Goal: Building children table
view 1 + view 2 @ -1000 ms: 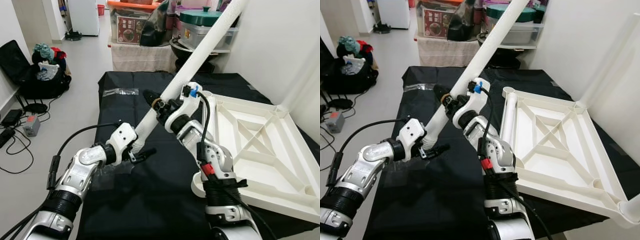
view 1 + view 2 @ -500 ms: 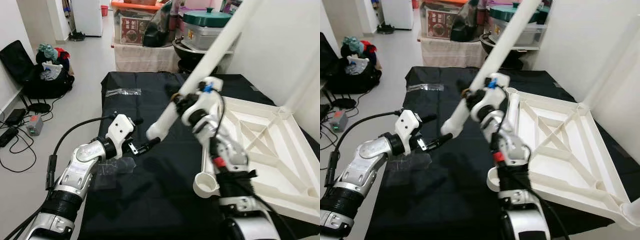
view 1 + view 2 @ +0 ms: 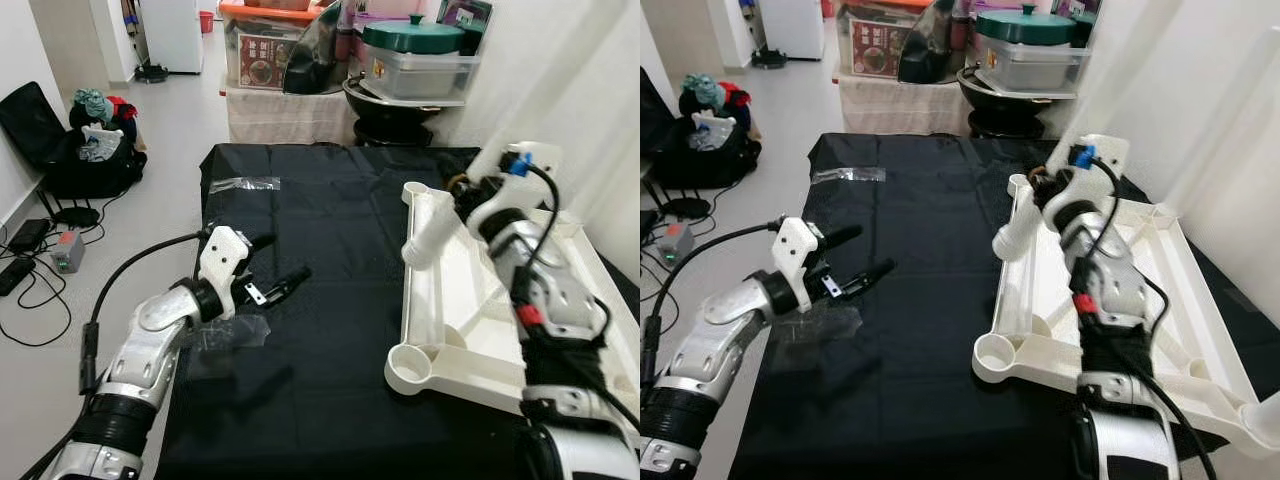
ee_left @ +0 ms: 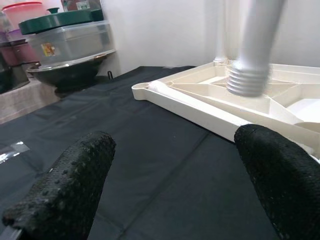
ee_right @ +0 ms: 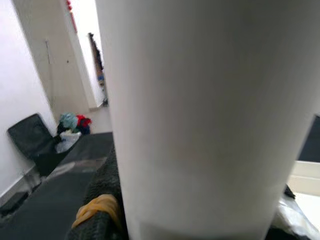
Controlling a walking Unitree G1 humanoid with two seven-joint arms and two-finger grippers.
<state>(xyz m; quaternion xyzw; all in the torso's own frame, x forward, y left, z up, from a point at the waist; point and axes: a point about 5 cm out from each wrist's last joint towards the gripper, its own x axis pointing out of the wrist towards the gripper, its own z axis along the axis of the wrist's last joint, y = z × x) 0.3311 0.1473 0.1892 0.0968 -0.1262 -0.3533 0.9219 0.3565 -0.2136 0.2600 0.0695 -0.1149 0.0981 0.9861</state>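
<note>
The right gripper (image 3: 462,190) held the white table leg (image 3: 428,232) clamped between its jaws, gripping the tube partway up, so that its threaded lower end hung above the upturned white tabletop (image 3: 425,330). That tabletop lay underside up on the black-covered table (image 3: 320,300), its ribs and corner sockets facing the ceiling; one round corner socket (image 3: 412,369) sat at the near corner and another (image 3: 415,190) at the far corner, just beside the leg's lower end.

The left gripper (image 3: 278,288) hovered over the black cloth, well apart from the tabletop, its jaws spread wide and holding nothing. A scrap of clear plastic wrap (image 3: 225,335) lay on the cloth beneath it.

The chief risk lay in the angle of the leg: it leaned rather than standing upright, and a tilted thread would likely cross or jam in the socket. The grip sat well above the threaded end, so small wrist errors would swing the tip wide and might strike the rim instead. The tabletop itself rested loose and unbraced, so a sideways push could slide it across the cloth, and the free left gripper stood too far off to steady it
</note>
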